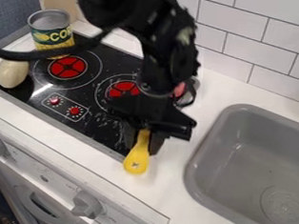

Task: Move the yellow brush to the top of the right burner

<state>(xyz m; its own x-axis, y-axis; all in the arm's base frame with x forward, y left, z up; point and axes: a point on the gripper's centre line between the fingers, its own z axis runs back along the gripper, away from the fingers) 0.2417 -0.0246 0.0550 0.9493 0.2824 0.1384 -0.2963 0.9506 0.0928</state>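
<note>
Yellow brush (136, 160) btwn gripper's (143, 146) fingers, nr stove (100, 131) edge.

1. Straight up at 12 o'clock from the gripper (143, 135), the way is blocked by the black arm (171, 53); the right burner (124, 87) is partly covered.
2. At 10 o'clock, passage is hindered by a pale egg-shaped object (11, 73); at 11, by a can (51, 37).
3. Room is left at 9, over the stovetop (88, 122).
4. A path is offered at 5 along the counter (174, 168).
5. At 1 to 2, reach is bounded by the tiled wall (230, 26).
</note>
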